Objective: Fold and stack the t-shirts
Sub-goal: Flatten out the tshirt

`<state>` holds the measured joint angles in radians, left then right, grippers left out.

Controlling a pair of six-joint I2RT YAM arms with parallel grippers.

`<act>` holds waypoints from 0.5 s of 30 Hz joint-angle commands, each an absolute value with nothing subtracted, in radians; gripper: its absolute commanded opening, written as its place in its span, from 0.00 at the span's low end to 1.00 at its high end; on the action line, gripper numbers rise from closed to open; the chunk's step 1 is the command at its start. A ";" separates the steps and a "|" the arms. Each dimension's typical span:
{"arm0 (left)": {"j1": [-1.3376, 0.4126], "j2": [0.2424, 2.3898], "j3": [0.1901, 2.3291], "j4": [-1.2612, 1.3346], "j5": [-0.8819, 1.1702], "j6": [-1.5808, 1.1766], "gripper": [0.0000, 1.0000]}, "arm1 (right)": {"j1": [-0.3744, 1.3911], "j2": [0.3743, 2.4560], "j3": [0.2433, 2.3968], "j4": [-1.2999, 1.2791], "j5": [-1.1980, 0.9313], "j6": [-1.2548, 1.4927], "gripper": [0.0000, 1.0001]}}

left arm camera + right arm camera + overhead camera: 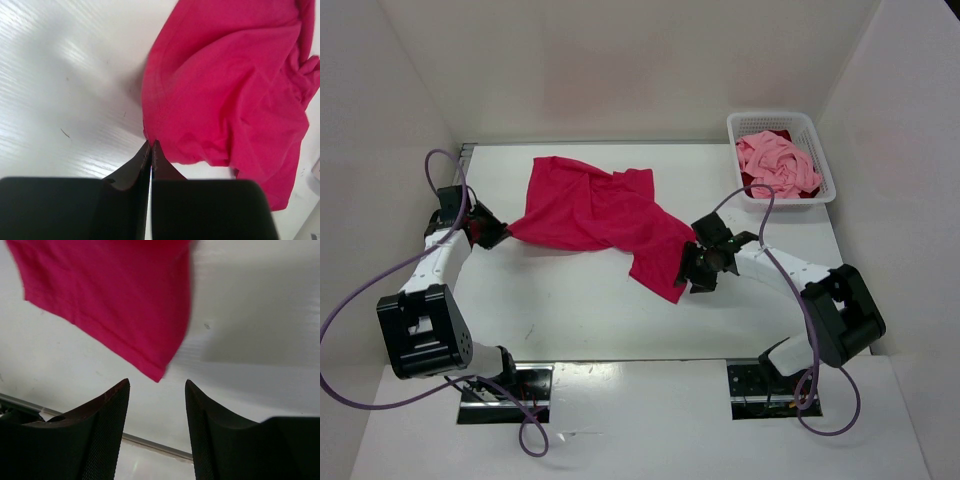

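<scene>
On the left, we see the left gripper (492, 232) pinched tight on the left corner of the magenta t-shirt (595, 212), with its fingertips (141, 159) together at the hem. The shirt lies crumpled on the table (560, 310). Its long axis runs from far left to near right, and a loose corner points at the right gripper (705, 262). That claw stands wide and holds nothing. Far right, the basket (775, 117) holds the pink t-shirt (778, 160) over the dark crimson t-shirt (750, 181).
</scene>
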<state>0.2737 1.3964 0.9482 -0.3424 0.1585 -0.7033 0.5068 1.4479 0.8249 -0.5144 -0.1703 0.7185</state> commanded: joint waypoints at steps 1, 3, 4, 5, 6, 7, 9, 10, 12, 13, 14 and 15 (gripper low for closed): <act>0.278 1.404 0.908 -0.304 0.216 -0.681 0.02 | 0.509 1.457 0.776 -0.439 -0.172 0.785 0.54; 0.278 1.404 0.888 -0.295 0.230 -0.681 0.02 | 0.509 1.457 0.747 -0.402 -0.184 0.827 0.51; 0.278 1.404 0.876 -0.295 0.239 -0.681 0.02 | 0.509 1.457 0.747 -0.387 -0.196 0.839 0.51; 0.255 1.394 0.876 -0.295 0.239 -0.681 0.02 | 0.509 1.469 0.733 -0.374 -0.196 0.853 0.48; 0.246 1.394 0.876 -0.295 0.239 -0.681 0.02 | 0.509 1.483 0.733 -0.348 -0.196 0.865 0.47; 0.236 1.394 0.876 -0.295 0.239 -0.681 0.02 | 0.509 1.483 0.720 -0.333 -0.205 0.886 0.47; 0.224 1.404 0.876 -0.295 0.239 -0.681 0.02 | 0.518 1.506 0.698 -0.296 -0.206 0.905 0.46; 0.224 1.413 0.885 -0.295 0.239 -0.681 0.02 | 0.518 1.506 0.698 -0.285 -0.206 0.914 0.44; 0.213 1.413 0.885 -0.295 0.248 -0.681 0.02 | 0.528 1.538 0.698 -0.267 -0.206 0.927 0.42; 0.213 1.413 0.885 -0.295 0.249 -0.681 0.02 | 0.537 1.548 0.698 -0.258 -0.206 0.936 0.39; 0.204 1.413 0.885 -0.295 0.249 -0.681 0.02 | 0.537 1.568 0.698 -0.258 -0.206 0.936 0.37; 0.204 1.413 0.885 -0.295 0.249 -0.681 0.02 | 0.537 1.568 0.698 -0.258 -0.206 0.936 0.36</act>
<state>0.2111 1.4071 0.8764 -0.3210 0.2256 -0.7029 0.5217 1.5288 0.7105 -0.3149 -0.2249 0.9085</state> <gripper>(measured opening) 0.015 0.369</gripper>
